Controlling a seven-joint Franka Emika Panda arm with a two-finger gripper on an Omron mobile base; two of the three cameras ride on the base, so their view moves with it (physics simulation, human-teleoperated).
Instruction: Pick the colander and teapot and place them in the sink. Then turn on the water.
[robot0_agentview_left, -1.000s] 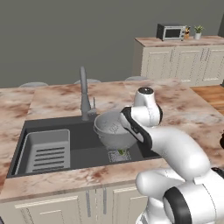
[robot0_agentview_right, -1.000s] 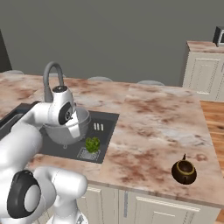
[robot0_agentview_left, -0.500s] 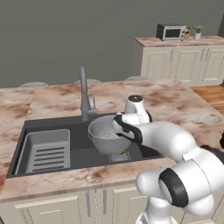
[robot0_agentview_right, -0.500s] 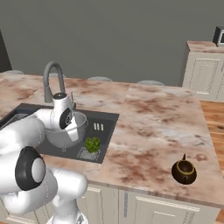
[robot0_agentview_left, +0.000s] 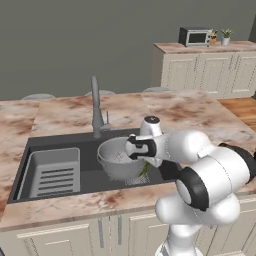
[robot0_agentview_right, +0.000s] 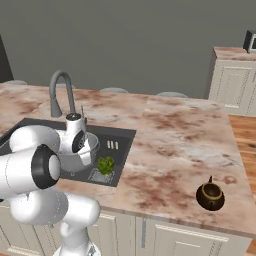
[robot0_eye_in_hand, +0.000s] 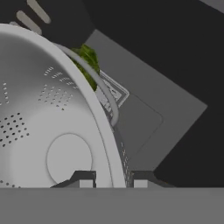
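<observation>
Gripper (robot0_eye_in_hand: 111, 178) is clamped on the colander (robot0_agentview_left: 118, 159) rim, one finger inside the wall, one outside, holding the bowl within the sink (robot0_agentview_left: 60, 142). Grey ribbed tray (robot0_agentview_left: 54, 172) occupies the basin's left end, the tap (robot0_agentview_left: 96, 111) stands behind, and a green leafy bunch (robot0_agentview_right: 105, 165) sits just beside the colander. Teapot (robot0_agentview_right: 210, 195) rests on the marble counter (robot0_agentview_right: 170, 135), well apart.
</observation>
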